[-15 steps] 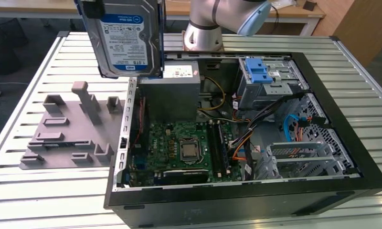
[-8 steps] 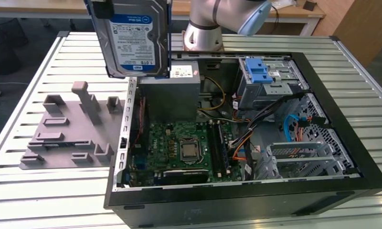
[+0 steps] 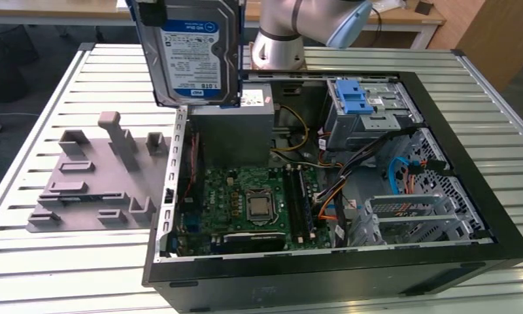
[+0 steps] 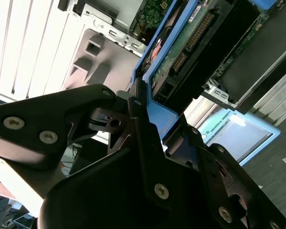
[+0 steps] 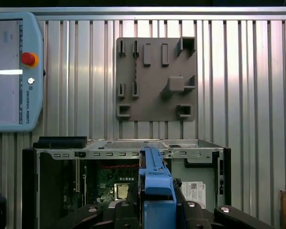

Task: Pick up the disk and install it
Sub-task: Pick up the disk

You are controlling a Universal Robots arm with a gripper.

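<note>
We show the gripper (image 4: pixel 135 106) clenched on the blue side rails of the disk (image 3: pixel 191 55), which hangs upright directly beneath it, over the open computer case (image 3: pixel 471 216); we judge the disk rigid, fairly heavy, shock-sensitive and best held by those rails.

Claw (image 4: pixel 133 102) clamped tight, held high; arm (image 3: pixel 279 33) upright.

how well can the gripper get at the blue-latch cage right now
Likely yes: the open case leaves the cage uncovered, and nothing stands between it and the gripper, shut on the disk above.
</note>
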